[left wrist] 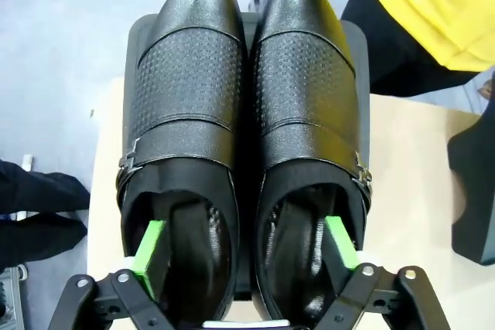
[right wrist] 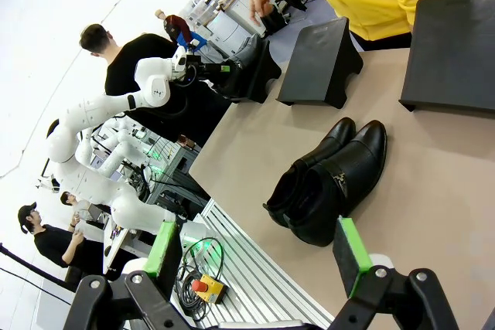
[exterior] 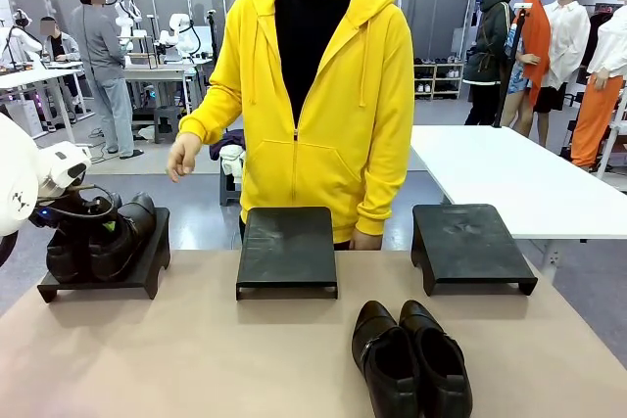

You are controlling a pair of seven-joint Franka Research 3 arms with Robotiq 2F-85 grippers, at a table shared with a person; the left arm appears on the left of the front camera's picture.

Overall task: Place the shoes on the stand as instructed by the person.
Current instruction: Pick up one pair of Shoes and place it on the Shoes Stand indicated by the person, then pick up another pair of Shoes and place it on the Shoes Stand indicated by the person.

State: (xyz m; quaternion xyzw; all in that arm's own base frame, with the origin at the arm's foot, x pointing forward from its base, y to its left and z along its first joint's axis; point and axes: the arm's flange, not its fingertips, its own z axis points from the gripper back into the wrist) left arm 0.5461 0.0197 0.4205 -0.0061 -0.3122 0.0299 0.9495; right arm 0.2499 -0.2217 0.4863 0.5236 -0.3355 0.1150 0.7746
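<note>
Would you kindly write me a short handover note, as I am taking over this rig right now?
Left gripper: open, one finger inside each shoe of the first pair, which sits on the left stand.
Right gripper: open, empty, above the table.
Second pair: on the table, before the bare middle stand and right stand.
Done: one pair placed. Left: withdraw, then place the second pair where the person directs.

A white table [exterior: 509,173] stands beyond the tan tabletop [exterior: 196,359], and a yellow emergency-stop box [right wrist: 207,289] with a red button lies below that tabletop's near edge
</note>
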